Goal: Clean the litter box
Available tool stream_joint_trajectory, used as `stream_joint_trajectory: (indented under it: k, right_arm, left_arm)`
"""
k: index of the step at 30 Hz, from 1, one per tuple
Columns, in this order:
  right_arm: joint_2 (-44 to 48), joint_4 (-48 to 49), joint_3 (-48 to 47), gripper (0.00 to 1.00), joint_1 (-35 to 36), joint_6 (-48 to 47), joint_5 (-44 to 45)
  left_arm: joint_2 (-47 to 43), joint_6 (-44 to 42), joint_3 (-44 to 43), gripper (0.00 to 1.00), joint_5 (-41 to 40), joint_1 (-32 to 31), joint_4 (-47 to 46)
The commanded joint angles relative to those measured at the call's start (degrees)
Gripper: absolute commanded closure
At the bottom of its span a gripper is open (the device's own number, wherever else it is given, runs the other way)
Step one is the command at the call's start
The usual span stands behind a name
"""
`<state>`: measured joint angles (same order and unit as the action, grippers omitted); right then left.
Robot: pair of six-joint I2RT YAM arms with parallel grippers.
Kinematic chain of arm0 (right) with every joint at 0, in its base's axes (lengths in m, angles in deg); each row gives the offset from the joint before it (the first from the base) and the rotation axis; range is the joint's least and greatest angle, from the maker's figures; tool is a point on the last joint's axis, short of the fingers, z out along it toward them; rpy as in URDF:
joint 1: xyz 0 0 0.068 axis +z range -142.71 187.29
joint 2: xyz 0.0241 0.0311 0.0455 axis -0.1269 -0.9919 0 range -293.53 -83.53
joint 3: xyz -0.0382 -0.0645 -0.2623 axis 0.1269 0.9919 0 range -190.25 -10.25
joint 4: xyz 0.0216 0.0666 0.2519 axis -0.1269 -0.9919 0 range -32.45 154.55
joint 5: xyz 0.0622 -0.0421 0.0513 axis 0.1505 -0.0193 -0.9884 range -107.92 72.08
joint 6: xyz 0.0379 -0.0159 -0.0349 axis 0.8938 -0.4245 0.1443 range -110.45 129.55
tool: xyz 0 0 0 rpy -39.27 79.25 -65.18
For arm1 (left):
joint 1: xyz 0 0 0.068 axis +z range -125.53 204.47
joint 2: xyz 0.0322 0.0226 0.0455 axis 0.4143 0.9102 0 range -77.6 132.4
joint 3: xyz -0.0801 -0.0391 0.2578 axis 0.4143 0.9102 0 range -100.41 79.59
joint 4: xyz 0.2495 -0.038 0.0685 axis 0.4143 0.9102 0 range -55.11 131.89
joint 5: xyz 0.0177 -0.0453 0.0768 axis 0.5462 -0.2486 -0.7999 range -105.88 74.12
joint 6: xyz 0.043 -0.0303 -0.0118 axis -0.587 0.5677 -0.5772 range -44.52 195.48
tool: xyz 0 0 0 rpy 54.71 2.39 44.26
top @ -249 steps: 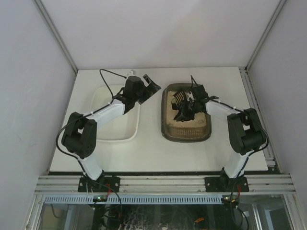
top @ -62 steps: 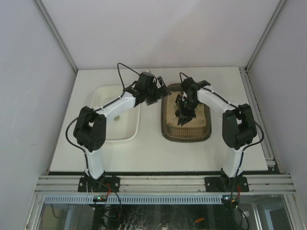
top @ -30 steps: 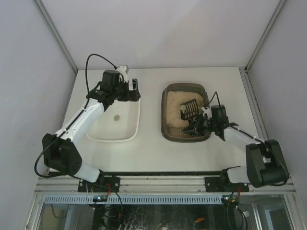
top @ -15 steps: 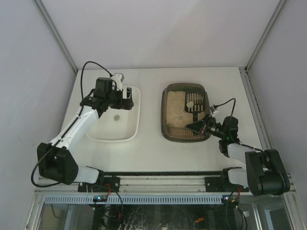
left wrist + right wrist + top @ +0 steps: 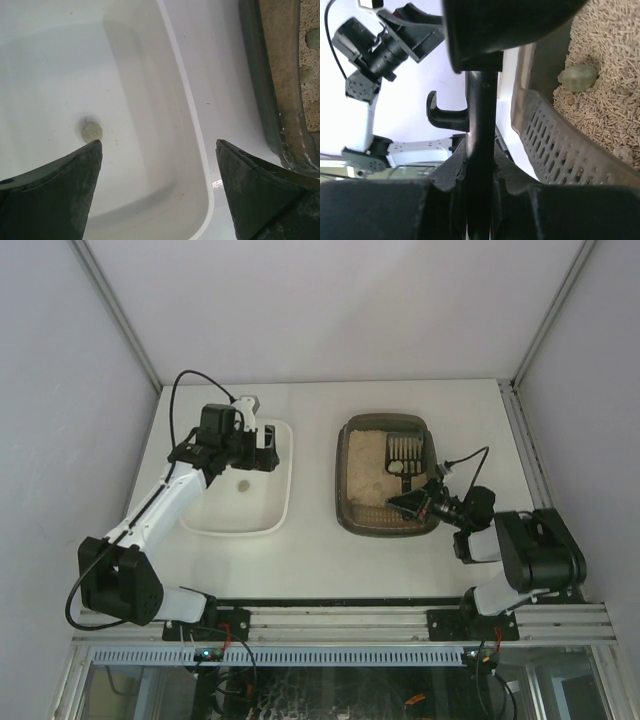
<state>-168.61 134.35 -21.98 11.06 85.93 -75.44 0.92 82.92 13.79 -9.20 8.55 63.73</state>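
Note:
The litter box (image 5: 352, 502) is a dark brown tray of pale sand at centre right. A black slotted scoop (image 5: 403, 448) lies over its sand near the far right corner. My right gripper (image 5: 413, 503) is shut on the scoop's handle (image 5: 480, 115) at the box's near right rim. In the right wrist view the litter box's slotted wall (image 5: 560, 145) stands by the sand near a greenish clump (image 5: 577, 77). My left gripper (image 5: 256, 450) hangs open and empty over the white tray (image 5: 283, 502). A small grey clump (image 5: 91, 132) lies on the tray's floor by my left fingertip (image 5: 85, 160).
In the left wrist view the litter box's rim (image 5: 272, 100) runs down the right side, with a strip of bare table between it and the white tray's rim (image 5: 192, 120). Two clumps (image 5: 306, 73) lie on the sand there. Enclosure walls stand on both sides.
The right arm has drawn back and folded toward its base, still shut on the scoop, whose head has shifted toward the box's far right. The left gripper moved slightly nearer over the tray.

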Motion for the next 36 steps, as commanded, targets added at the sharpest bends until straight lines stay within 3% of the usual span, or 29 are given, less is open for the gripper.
stream_joint_trajectory:
  k: [1,9,14,18,22,25,28,31,36]
  right_arm:
    - [-8.75,15.78,-3.36,1.0,3.99,9.77,-0.76]
    - [-8.86,12.51,-6.48,1.0,8.65,9.66,-0.27]
    - [-10.58,15.89,-3.07,1.0,2.13,11.6,0.68]
    - [-11.27,13.89,-4.67,1.0,6.26,10.9,-1.12]
    - [-11.93,15.93,-3.26,1.0,2.04,12.33,-0.44]
    - [-11.83,13.07,-5.51,1.0,5.27,11.46,-1.4]
    - [-8.72,2.91,-8.17,1.0,10.07,7.52,-0.62]
    - [-3.11,-13.29,-12.35,1.0,13.14,-0.35,1.14]
    - [3.22,-52.86,-26.59,1.0,20.6,-19.59,8.45]
  left_arm:
    - [-1.07,-0.24,1.73,0.01,1.28,0.36,-1.7]
    - [-1.32,-0.23,2.39,0.02,1.28,0.31,-2.05]
    - [-1.22,-0.15,2.34,0.02,1.65,0.33,-2.03]
    - [-1.03,-0.27,2.34,0.02,1.9,0.3,-1.98]
    - [-0.99,-0.35,2.07,0.02,1.6,0.32,-1.87]
    - [-0.75,-3.55,-0.51,0.02,3.87,0.95,1.14]
    - [-1.56,-4.13,-2.76,0.01,17.07,6.53,2.06]
    - [0.18,-5.99,-7.62,0.0,27.33,13.59,6.64]
    - [-1.48,-8.64,-8.17,0.0,25.25,19.96,10.21]
